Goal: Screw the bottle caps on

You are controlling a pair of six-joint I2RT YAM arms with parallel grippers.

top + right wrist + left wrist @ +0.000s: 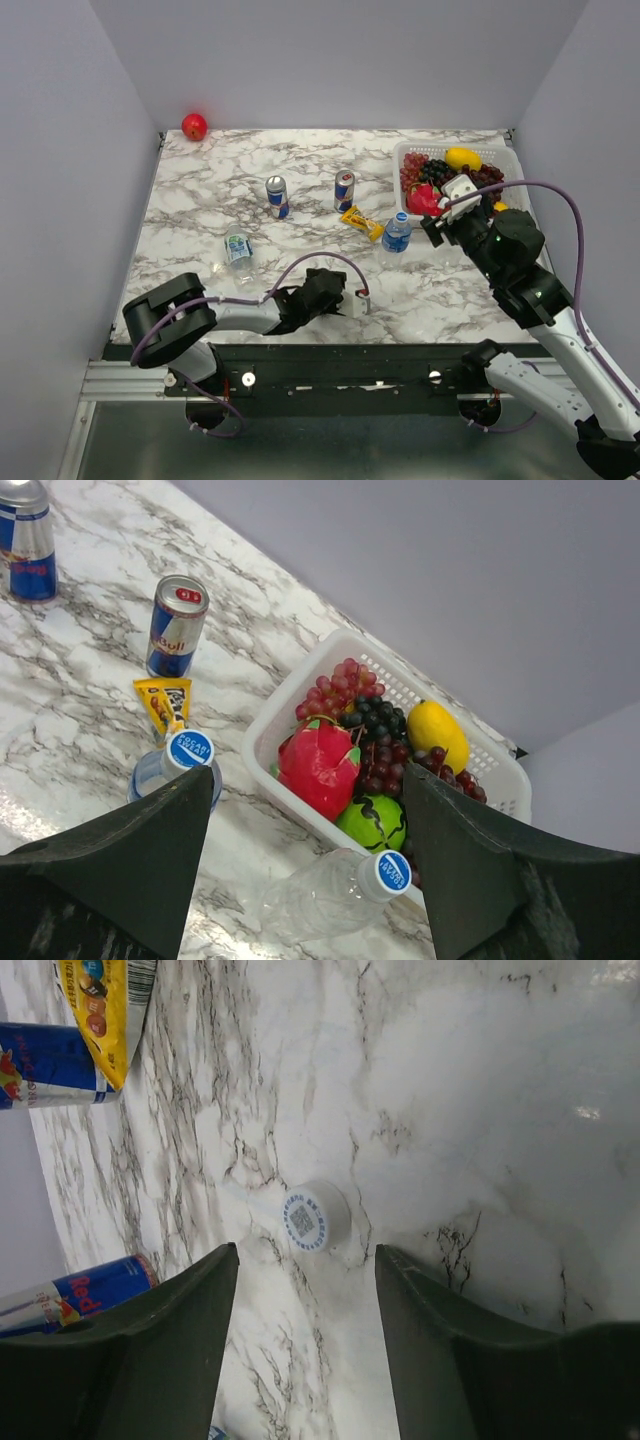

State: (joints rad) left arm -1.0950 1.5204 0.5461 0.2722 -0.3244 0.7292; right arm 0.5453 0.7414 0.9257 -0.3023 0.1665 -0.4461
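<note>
A whitish cap with a blue printed ring lies flat on the marble just beyond my left gripper, which is open and empty, low over the table near the front edge. My right gripper is open and empty, held above the table beside the basket. Below it an upright bottle wears a blue cap; it also shows in the top view. A second bottle lies on its side against the basket, with a blue cap on. A third bottle lies on its side at left.
Two blue-and-silver cans stand mid-table, with a yellow snack bar near them. A white basket of fruit sits at the back right. A red apple lies in the back left corner. Walls enclose the table.
</note>
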